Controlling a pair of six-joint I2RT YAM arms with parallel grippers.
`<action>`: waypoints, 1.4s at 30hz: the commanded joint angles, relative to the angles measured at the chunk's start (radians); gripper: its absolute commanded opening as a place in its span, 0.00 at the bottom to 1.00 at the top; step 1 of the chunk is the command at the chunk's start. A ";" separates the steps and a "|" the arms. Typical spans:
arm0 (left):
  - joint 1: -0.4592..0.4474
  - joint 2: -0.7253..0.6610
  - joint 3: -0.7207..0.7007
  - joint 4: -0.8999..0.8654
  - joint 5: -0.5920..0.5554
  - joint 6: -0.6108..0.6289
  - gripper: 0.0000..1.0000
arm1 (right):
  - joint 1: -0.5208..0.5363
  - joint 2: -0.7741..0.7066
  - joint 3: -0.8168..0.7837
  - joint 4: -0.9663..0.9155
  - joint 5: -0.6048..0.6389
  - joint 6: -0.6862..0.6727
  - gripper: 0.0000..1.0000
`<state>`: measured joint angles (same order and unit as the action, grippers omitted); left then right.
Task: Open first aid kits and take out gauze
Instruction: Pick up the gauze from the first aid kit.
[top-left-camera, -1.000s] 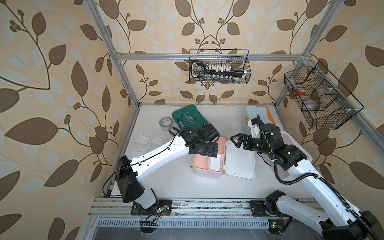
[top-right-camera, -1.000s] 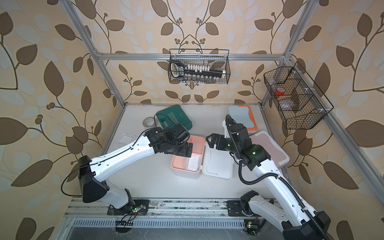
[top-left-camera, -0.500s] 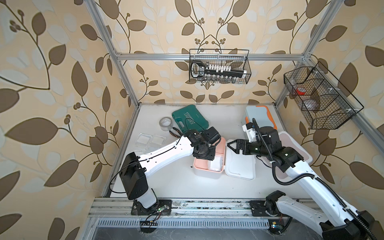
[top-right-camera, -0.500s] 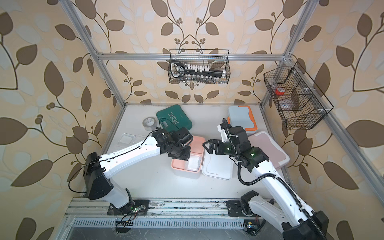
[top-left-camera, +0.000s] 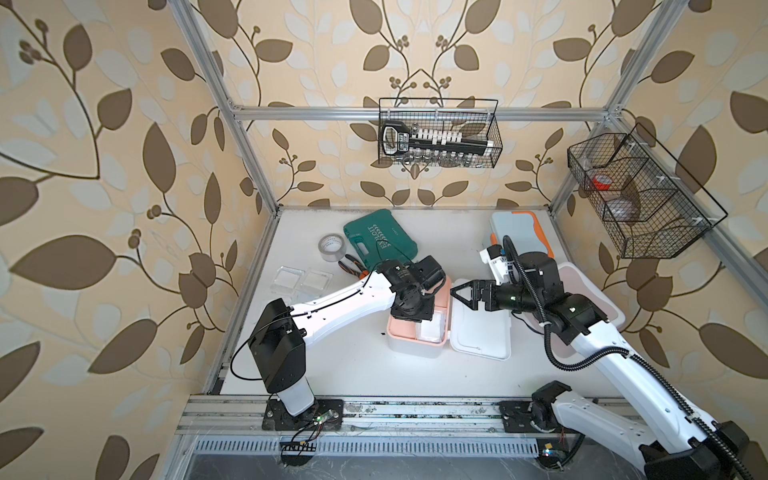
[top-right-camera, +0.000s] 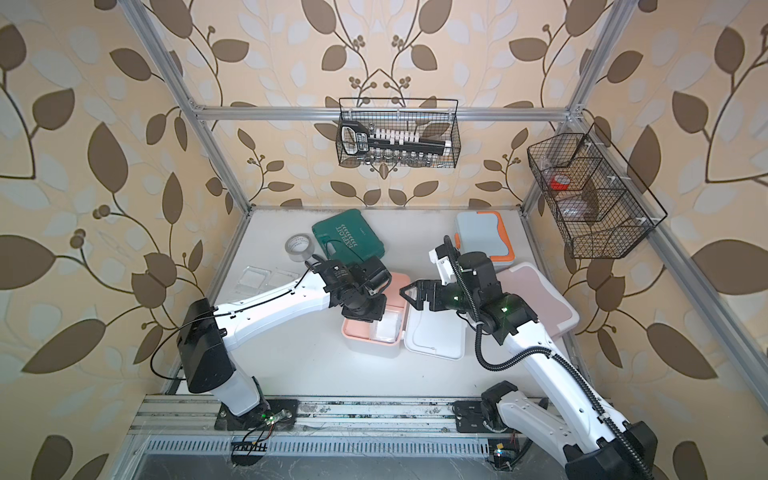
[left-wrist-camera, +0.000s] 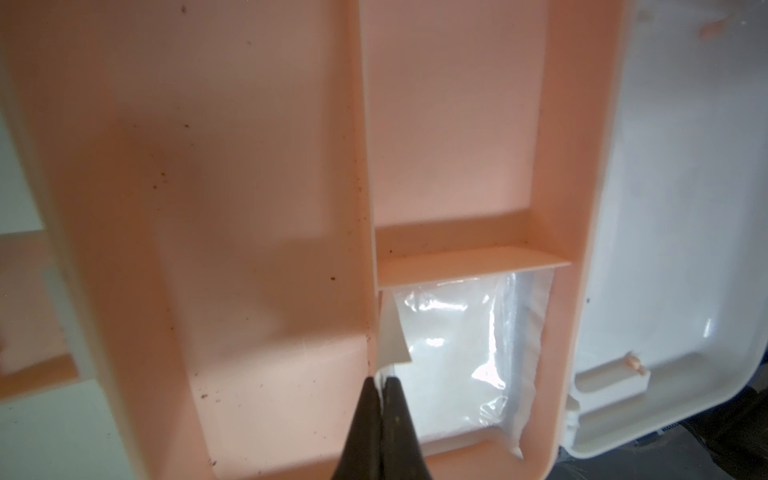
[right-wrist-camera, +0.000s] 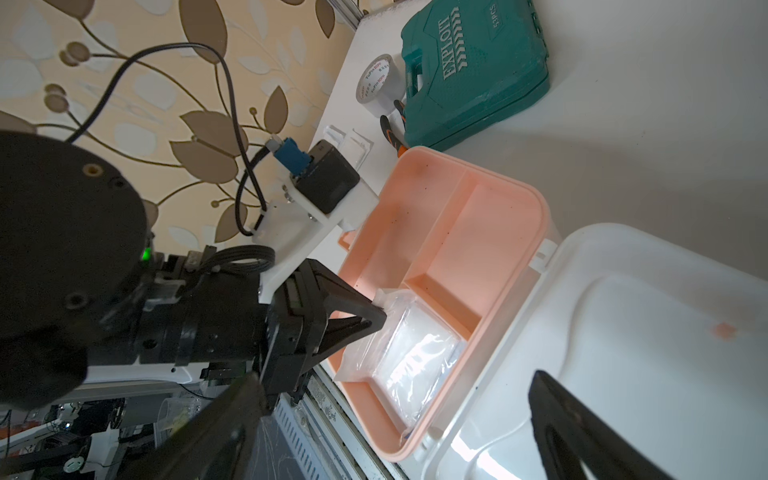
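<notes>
Room: you've got a frame cell with leaf wallpaper. The back wire basket (top-left-camera: 438, 133) hangs on the rear rail and the side wire basket (top-left-camera: 640, 195) on the right rail.
Worktop: the white worktop (top-left-camera: 353, 374) has both arm bases on the rail at its front edge.
Clutter: the green case (top-left-camera: 380, 241) sits near the back edge, left of centre. The tape roll (top-left-camera: 332, 248) is just beside it on the left-edge side, and the pliers (top-left-camera: 351, 266) lie just in front of the case.
Loose gauze: two gauze packets (top-left-camera: 301, 280) lie side by side near the left edge.
Open kit: the white-and-peach kit (top-left-camera: 415, 351) is mid-worktop. Its lid (top-left-camera: 482, 332) is flipped flat toward the right edge.
Closed kits: the blue kit (top-left-camera: 521, 228) is in the back-right corner. The pink kit (top-left-camera: 590, 291) is at the right edge, partly under your right arm.
Gauze in kit: the gauze packet (left-wrist-camera: 449, 353) sits in the small lid-side compartment nearest the front edge.
Left arm: it reaches from the front-left base, wrist bent down over the tray.
Left end effector (left-wrist-camera: 380, 388): fingers together, clamped on a corner of the gauze packet.
Right arm: it is folded in from the front-right base, forearm level, pointing at the left wrist.
Right end effector (top-left-camera: 457, 292): jaws wide apart and holding nothing, above the lid's back end by the hinge.
</notes>
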<state>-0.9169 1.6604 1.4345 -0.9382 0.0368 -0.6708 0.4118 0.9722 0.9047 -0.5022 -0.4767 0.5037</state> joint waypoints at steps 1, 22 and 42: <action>-0.005 -0.010 0.007 -0.016 0.007 0.006 0.00 | -0.002 0.018 -0.023 0.014 -0.037 -0.013 0.99; 0.101 -0.170 -0.022 0.102 0.214 0.032 0.00 | 0.052 0.025 -0.020 0.014 -0.040 -0.039 0.99; 0.285 -0.303 -0.084 0.240 0.373 0.009 0.00 | 0.058 -0.026 -0.039 0.108 -0.082 -0.122 0.99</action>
<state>-0.6662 1.3956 1.3674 -0.7303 0.3859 -0.6609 0.4648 0.9615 0.8913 -0.4332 -0.5335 0.4179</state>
